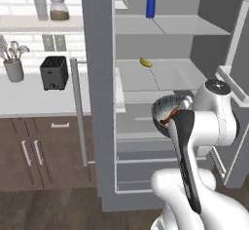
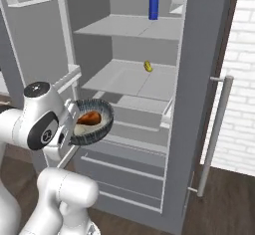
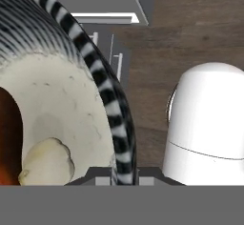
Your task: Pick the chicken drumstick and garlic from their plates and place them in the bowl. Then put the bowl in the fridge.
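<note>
The dark, stripe-rimmed bowl [image 2: 92, 122], holding drumstick [image 2: 89, 117] and garlic [image 3: 46, 162], is clamped by the gripper [image 3: 125, 171] at centre-left.

Matt ridged bowl [image 2: 94, 124]; smooth matt grey fridge [image 2: 199, 79]

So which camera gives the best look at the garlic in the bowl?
The hand view: the garlic lies close up on the bowl's pale floor. In the right base view it blends into the pale floor; in the left base view the arm blocks the bowl's inside.

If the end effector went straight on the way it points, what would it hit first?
Probably the wooden floor; the end effector, shut on the bowl, points downward, though depth is unclear.
</note>
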